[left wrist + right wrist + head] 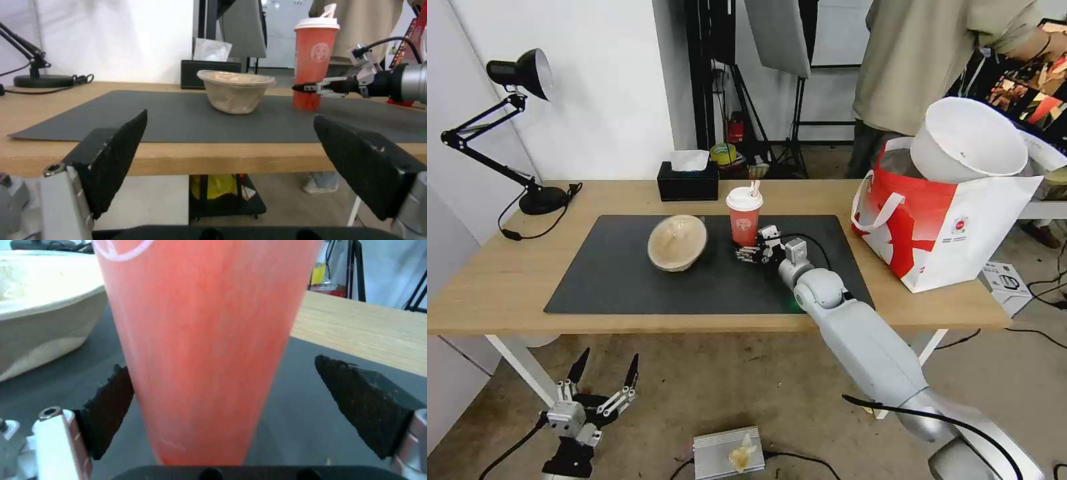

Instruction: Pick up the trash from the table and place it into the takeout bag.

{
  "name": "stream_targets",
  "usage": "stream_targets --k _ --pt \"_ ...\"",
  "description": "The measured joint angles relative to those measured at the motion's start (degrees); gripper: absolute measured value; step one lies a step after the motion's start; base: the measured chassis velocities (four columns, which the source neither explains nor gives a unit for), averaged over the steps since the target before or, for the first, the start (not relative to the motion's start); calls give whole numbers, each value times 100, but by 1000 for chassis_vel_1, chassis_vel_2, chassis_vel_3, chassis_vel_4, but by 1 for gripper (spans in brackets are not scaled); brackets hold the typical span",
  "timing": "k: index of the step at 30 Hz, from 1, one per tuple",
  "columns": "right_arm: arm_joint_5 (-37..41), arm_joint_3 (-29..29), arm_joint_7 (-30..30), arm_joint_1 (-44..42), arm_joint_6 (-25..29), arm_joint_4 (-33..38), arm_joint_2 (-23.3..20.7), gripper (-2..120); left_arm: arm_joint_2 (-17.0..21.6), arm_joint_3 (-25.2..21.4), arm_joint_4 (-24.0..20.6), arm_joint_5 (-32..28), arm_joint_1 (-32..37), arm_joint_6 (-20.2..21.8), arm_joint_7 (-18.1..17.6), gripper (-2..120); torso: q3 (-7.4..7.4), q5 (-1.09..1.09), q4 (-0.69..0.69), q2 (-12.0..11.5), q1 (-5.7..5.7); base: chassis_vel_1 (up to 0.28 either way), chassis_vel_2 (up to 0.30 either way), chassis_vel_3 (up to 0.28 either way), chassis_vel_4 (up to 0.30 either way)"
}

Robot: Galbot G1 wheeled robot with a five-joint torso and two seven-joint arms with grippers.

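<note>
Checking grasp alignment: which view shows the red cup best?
Left wrist view: the whole red cup stands upright on the mat, right pincer at its lower side. Head view shows it smaller from above. Right wrist view gives just its wall between open fingers.

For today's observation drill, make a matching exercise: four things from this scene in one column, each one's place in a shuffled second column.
1. white bowl
2. red cup
3. beige bowl
4. left gripper

A. on the mat, on its own
B. below the table edge, open
C. in the bag's mouth
D. between the right gripper's open fingers

Pairs: 1-C, 2-D, 3-A, 4-B
</note>
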Motion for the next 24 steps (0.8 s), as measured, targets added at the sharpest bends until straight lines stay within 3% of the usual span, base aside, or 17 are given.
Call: stream_targets --k 2,8,18,24 --pt "-13 0 0 8 6 -17 11 96 0 -7 0 -2 2 -1 0 100 0 0 0 0 0 0 0 0 0" --pt "-62 0 -7 30 45 -69 55 76 -4 -28 -11 -5 19 -6 3 100 0 0 0 0 0 0 0 0 0" --pt "-60 -1 14 -17 48 -18 26 36 -2 -28 -28 -7 34 -11 6 100 0 0 -1 0 -1 0 0 0 0" --pt "-57 -2 21 -25 48 -5 24 24 -2 -28 -28 -7 39 -14 7 100 0 0 0 0 -1 0 0 0 0"
